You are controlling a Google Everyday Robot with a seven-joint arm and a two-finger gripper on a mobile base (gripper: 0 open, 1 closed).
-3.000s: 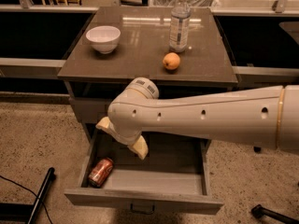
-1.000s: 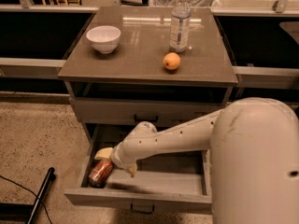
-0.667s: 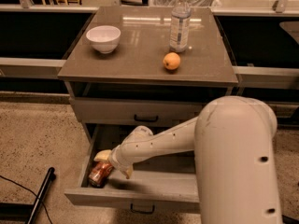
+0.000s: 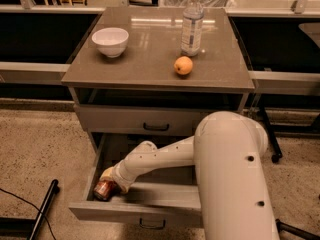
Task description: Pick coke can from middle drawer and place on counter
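- Reaching down, my arm (image 4: 230,174) has swung from above the middle drawer (image 4: 135,211) to deep inside it. Its pale bulk now covers the drawer's whole right side and right front corner.
- Above the drawer, the counter (image 4: 145,59) is as it was three seconds ago. The bowl (image 4: 110,40), bottle (image 4: 192,24) and orange (image 4: 183,65) are all unmoved, and there is plenty of bare slab for the can.
- My drawer stays pulled out, and the upper front (image 4: 150,121) above it stays closed.
- My claw (image 4: 112,180) has travelled across the drawer to its front-left corner over the last few seconds. It now sits right against the can, on the side towards the drawer's back.
- My target, the coke can (image 4: 103,189), has not shifted. It lies on its side in that front-left corner, low against the drawer's front wall.
- I judge that the approach is finished and the grasp is the step in hand. Lifting out and setting down are not yet done.
- My claw is partly open, but I cannot tell whether it is closing on the can, because the wrist covers the contact.
- Only the can's red end shows; the rest is behind my claw, so its exact lie is unclear.
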